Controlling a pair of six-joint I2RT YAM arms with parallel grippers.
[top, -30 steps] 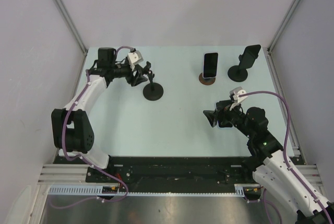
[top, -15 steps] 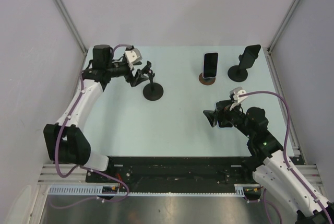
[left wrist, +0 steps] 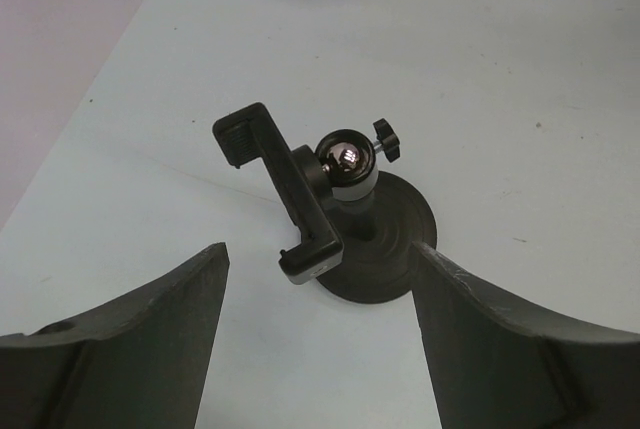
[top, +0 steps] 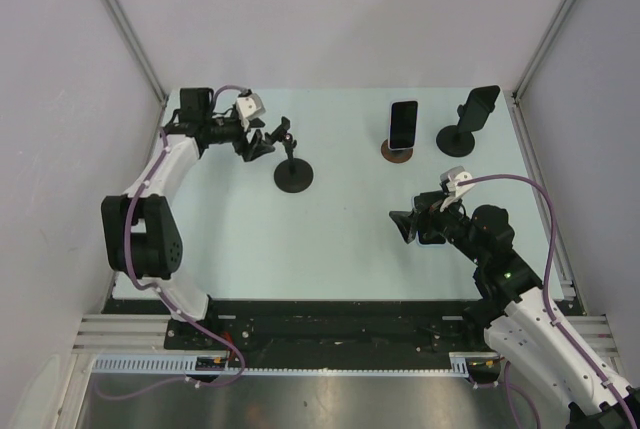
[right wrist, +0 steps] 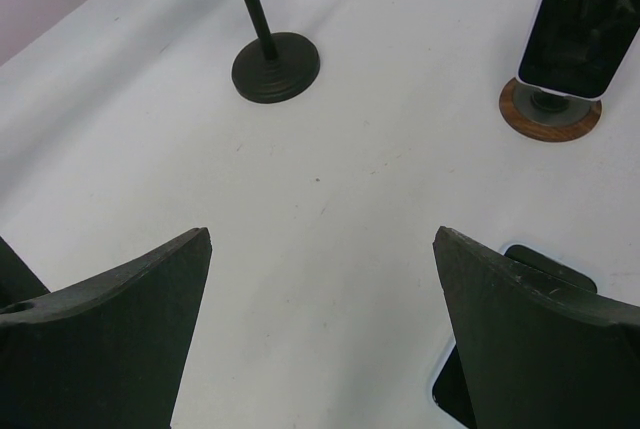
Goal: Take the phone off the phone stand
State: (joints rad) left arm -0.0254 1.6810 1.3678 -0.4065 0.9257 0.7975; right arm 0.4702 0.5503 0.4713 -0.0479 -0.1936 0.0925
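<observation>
- The wood-based stand (top: 397,154), at the far middle of the table (top: 340,219), holds the phone (top: 403,123).
- The phone stands on end with its long axis near vertical. It leans back a little, and its dark screen faces the arms.
- The clamp stand (left wrist: 330,209) stands far left, its clamp tilted.
- The left gripper (left wrist: 318,254) is spread wide in front of the clamp stand, gripping nothing.
- The right gripper (right wrist: 322,234) is also spread, high over the near right of the table and well apart from the phone.
- A second phone (right wrist: 450,399) lies flat on the table well below its fingers.
</observation>
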